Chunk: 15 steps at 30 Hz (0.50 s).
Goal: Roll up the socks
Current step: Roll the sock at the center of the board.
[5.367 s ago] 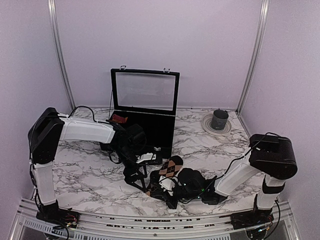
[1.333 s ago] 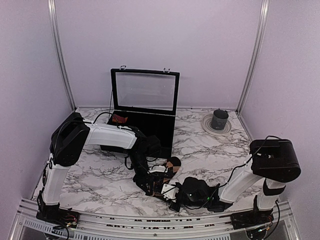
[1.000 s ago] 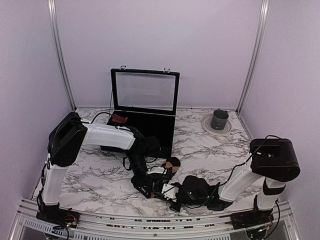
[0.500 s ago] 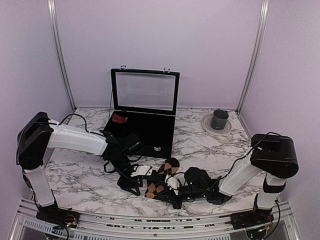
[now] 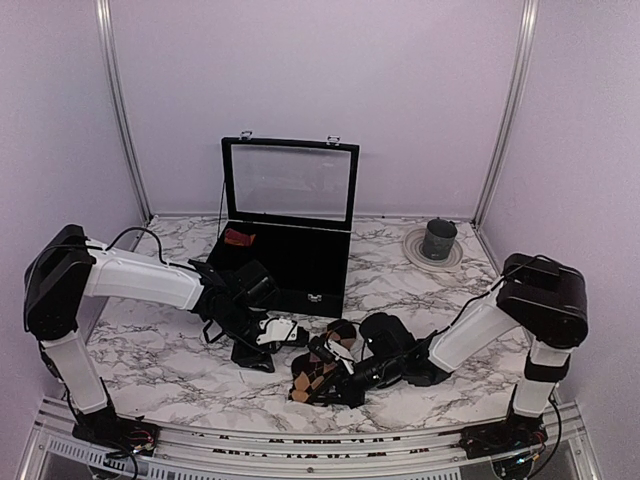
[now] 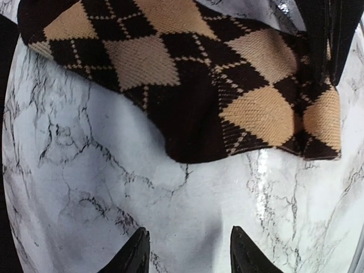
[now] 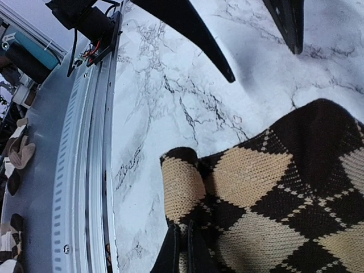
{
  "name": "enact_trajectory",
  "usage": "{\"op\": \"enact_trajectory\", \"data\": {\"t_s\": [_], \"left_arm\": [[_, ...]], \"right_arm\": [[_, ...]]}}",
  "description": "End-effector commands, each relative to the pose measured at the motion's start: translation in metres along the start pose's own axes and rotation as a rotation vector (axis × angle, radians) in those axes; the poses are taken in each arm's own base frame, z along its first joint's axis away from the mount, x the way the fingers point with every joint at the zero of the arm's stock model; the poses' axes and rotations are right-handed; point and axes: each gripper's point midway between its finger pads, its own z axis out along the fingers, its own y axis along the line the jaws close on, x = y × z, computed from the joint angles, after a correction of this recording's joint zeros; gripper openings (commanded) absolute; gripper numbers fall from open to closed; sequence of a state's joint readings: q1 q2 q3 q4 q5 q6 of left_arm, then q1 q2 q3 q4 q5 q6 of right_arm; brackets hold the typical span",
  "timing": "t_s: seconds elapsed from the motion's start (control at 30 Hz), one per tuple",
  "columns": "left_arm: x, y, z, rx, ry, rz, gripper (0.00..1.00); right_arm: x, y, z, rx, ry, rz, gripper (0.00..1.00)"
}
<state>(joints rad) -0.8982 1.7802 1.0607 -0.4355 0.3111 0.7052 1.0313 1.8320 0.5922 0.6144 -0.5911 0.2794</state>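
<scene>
One of the socks, a dark brown-black one with tan argyle diamonds [image 5: 318,368], lies bunched on the marble table near the front middle. My right gripper [image 7: 182,245] is shut on the sock's [image 7: 273,187] folded edge, where a short tan roll curls beside the jaws. My left gripper [image 6: 190,250] is open and holds nothing; it hovers over bare marble a short way from the sock's [image 6: 187,74] edge. In the top view the left gripper [image 5: 283,343] sits just left of the sock and the right gripper [image 5: 338,385] at its near side.
An open black case [image 5: 300,262] with a clear lid stands behind the work area; a small red item [image 5: 237,238] lies in it, too small to identify. A dark cup [image 5: 438,240] stands on a plate at back right. The metal rail [image 7: 85,170] runs along the front edge.
The left arm has pulled back to the left, off the sock, with its jaws now less far apart. The right gripper stays shut on the sock and is still in about the same place.
</scene>
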Motion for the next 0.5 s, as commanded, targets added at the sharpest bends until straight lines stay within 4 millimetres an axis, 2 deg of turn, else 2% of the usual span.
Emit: {"op": "enact_trajectory", "data": {"t_s": [0.0,0.1,0.27,0.33,0.47], "left_arm": [[-0.051,-0.059,-0.017,0.127,-0.165,0.264,0.49],[-0.059,-0.068,-0.025,0.149,-0.197,0.280,0.49],[-0.065,-0.083,-0.029,0.172,-0.235,0.323,0.49],[-0.064,-0.082,-0.026,0.165,-0.235,0.326,0.49],[-0.059,-0.074,-0.020,0.111,-0.228,0.322,0.49]], "right_arm": [[0.014,-0.062,-0.003,0.180,0.062,0.373,0.00],[0.025,-0.070,-0.001,0.198,0.101,0.446,0.00],[0.028,-0.073,-0.002,0.175,0.096,0.530,0.00],[0.021,-0.071,-0.002,0.153,0.055,0.517,0.00],[0.023,-0.067,-0.003,0.126,0.045,0.523,0.00]]}}
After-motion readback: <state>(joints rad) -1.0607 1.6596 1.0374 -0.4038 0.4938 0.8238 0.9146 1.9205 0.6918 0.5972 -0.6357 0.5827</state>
